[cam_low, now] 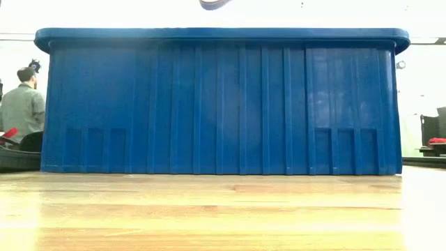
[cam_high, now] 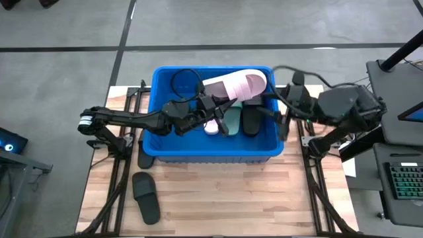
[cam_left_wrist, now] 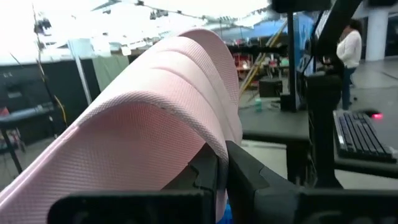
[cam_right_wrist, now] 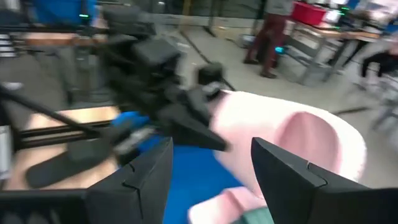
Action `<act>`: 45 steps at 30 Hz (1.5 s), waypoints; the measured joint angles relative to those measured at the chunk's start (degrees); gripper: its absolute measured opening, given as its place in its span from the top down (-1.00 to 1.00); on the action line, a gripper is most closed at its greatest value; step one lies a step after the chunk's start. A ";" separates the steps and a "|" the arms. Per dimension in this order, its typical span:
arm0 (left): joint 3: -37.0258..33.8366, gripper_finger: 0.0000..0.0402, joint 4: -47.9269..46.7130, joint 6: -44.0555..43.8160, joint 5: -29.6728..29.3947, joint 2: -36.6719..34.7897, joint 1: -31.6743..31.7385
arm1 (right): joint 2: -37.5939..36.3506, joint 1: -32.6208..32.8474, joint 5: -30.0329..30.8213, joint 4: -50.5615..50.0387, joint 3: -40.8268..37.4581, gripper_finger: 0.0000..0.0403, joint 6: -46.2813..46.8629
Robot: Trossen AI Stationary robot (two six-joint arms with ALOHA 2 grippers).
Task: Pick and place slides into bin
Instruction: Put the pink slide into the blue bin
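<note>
Bin (cam_high: 158,112) fills the table's (cam_high: 218,198) far half, tall walls blocking side entry; open top crowded by both arms and a raised pink slide (cam_high: 234,86); near half free except one black slide (cam_high: 146,196) at near left.

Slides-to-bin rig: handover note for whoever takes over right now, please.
Left gripper: shut on a pink slide, held over the bin.
Right gripper: open, at the bin's right side, facing the held slide; nothing in it.
In the bin: another pink slide, a green slide and a black slide.
On the table: one black slide in front of the bin on the left, one more black slide partly hidden at the bin's front left corner.
Done: three slides binned.
Left: drop the held pink one, then the two black ones.
</note>
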 joint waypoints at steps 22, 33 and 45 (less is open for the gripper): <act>0.20 1.00 7.05 3.51 3.15 -0.15 -0.03 | 4.06 -12.20 -8.50 0.46 0.09 -0.02 -2.37; 0.07 1.00 7.69 4.96 4.44 -0.51 -0.07 | 3.20 -12.16 -8.73 -0.48 2.20 -0.02 -1.05; 0.31 1.00 12.08 4.89 7.72 -0.66 -0.02 | 3.41 -12.16 -8.55 -2.37 1.80 -0.02 -2.54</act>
